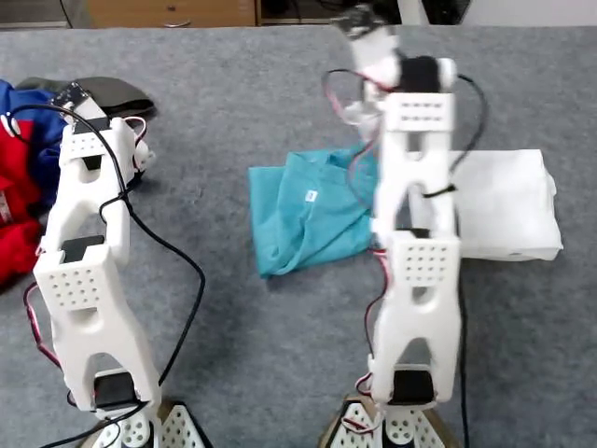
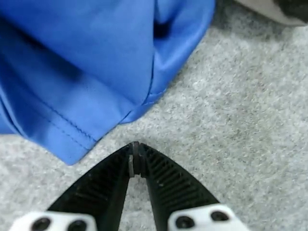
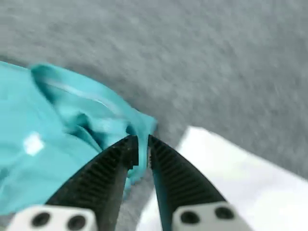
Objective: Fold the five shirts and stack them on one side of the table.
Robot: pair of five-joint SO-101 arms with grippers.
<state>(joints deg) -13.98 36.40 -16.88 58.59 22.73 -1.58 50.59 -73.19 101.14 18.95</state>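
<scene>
Five garments lie on the grey desk (image 1: 233, 327) beneath two white robot arms. One teal shirt (image 1: 303, 219) sits loosely folded at the centre. One white shirt (image 1: 508, 205), folded into a neat rectangle, lies near it toward the right edge; an arm hides whether the two touch. Three more are heaped at the left edge: one blue shirt (image 1: 23, 117), one red shirt (image 1: 11, 210) in front of it, and one dark garment (image 1: 112, 93) behind. The right gripper (image 3: 140, 144) has its fingers closed above the rim of the teal shirt by the collar, with the white shirt close alongside. The left gripper (image 2: 135, 156) hangs over bare desk just beside the blue shirt's hem, its fingers pressed together at the tips and holding nothing.
</scene>
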